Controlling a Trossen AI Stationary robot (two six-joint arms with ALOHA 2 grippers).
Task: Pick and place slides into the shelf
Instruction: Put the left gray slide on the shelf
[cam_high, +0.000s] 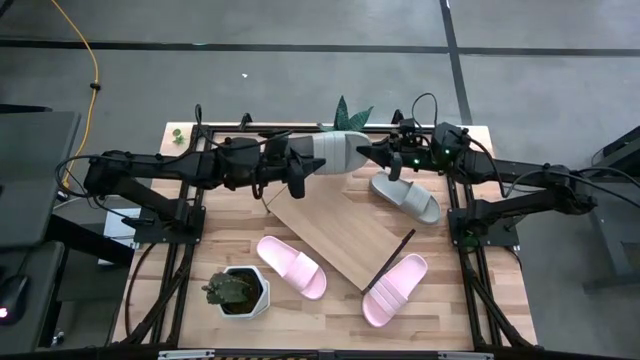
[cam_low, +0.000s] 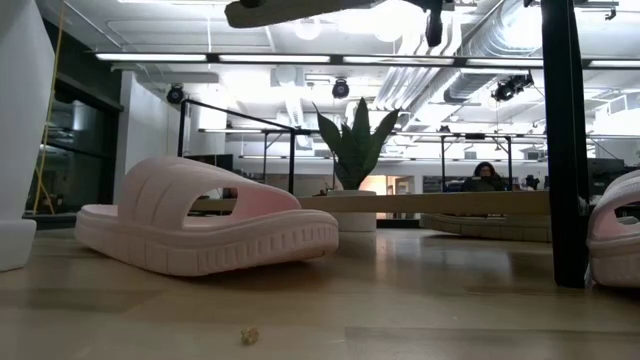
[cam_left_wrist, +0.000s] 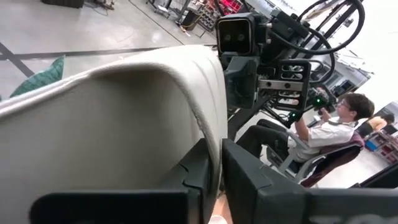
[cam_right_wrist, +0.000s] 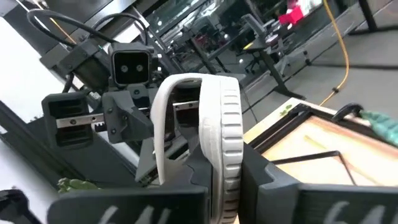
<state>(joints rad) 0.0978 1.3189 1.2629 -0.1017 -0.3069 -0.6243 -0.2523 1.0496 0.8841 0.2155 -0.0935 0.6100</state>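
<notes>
One light grey slide (cam_high: 335, 152) hangs in the air over the table's far part, held between both grippers. My left gripper (cam_high: 300, 168) is shut on its left end and my right gripper (cam_high: 374, 154) on its right end. The second grey slide (cam_high: 405, 196) lies sole-down on the table beside the shelf board (cam_high: 340, 235), which lies slantwise on the tabletop. Two pale pink slides (cam_high: 292, 266) (cam_high: 395, 288) rest on their soles near the board's near end. In the low view the held slide (cam_low: 300, 10) shows at the top. My left gripper pinches the grey slide's left end between its two fingers (cam_left_wrist: 199, 177), on the sole's rim (cam_left_wrist: 214, 134). It comes level from the table's left. The slide is lifted clear of the table. My right gripper pinches the slide's right end, the ribbed sole edge (cam_right_wrist: 221, 146) standing between its two fingers (cam_right_wrist: 261, 177). It reaches in level from the table's right. The slide is held sole-down, its strap (cam_right_wrist: 166, 109) arching upward.
A small potted plant (cam_high: 237, 290) stands at the table's near left. A green plant (cam_high: 350, 114) stands at the far edge. The shelf's black wire frame (cam_high: 390, 262) lies between board and right pink slide. A person (cam_left_wrist: 329, 130) sits beyond the table.
</notes>
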